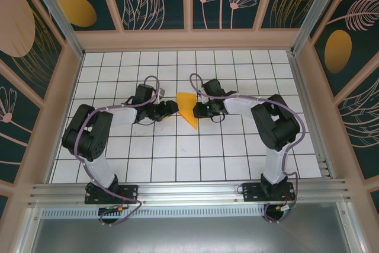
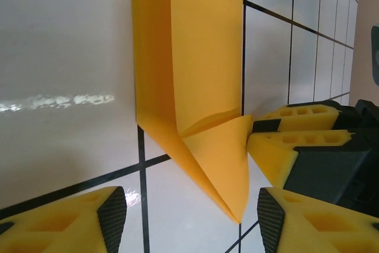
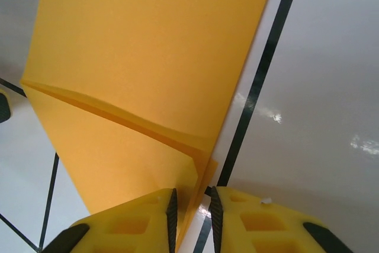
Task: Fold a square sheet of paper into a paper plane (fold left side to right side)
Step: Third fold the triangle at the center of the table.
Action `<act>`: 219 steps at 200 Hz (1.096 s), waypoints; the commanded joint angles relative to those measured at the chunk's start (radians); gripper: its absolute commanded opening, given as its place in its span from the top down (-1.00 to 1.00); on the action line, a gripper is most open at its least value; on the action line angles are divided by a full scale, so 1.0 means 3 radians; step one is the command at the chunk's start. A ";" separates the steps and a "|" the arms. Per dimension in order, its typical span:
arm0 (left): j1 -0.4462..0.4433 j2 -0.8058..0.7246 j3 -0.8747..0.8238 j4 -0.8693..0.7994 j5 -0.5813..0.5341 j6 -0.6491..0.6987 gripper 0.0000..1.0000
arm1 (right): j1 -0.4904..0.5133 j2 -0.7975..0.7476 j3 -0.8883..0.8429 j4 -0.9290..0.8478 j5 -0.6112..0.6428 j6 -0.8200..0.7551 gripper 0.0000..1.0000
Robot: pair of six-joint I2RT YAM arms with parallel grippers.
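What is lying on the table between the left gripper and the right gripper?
The partly folded sheet of paper lies between the left gripper and the right gripper; the top external view shows it.

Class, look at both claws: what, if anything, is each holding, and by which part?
The right claw stands part open around the folded paper's side edge, not pinching it; the left claw stands open, holding nothing.

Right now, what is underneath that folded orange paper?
The white tiled table, with its dark grid lines running in beneath the folded paper. The tiles directly below are covered, so whether anything else lies there cannot be seen.
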State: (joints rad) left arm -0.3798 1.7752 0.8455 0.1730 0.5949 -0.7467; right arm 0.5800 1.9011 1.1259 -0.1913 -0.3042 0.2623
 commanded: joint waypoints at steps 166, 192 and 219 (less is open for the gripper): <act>-0.0125 0.0391 0.0494 -0.0060 0.0069 -0.0048 0.33 | -0.0021 -0.0031 -0.0022 0.0002 0.0122 0.0000 0.58; -0.0139 0.0387 0.0524 -0.0060 0.0082 -0.0067 0.58 | -0.0012 -0.0213 -0.0123 0.0110 0.0256 0.0023 0.47; -0.0149 0.0362 0.0542 -0.0060 0.0093 -0.0078 0.68 | 0.0035 -0.0477 -0.0275 0.0209 0.0478 0.0012 0.29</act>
State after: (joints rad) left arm -0.4145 1.8809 0.9878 0.1570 0.6022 -0.7685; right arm 0.5797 1.8572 1.0775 -0.1688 -0.2394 0.2680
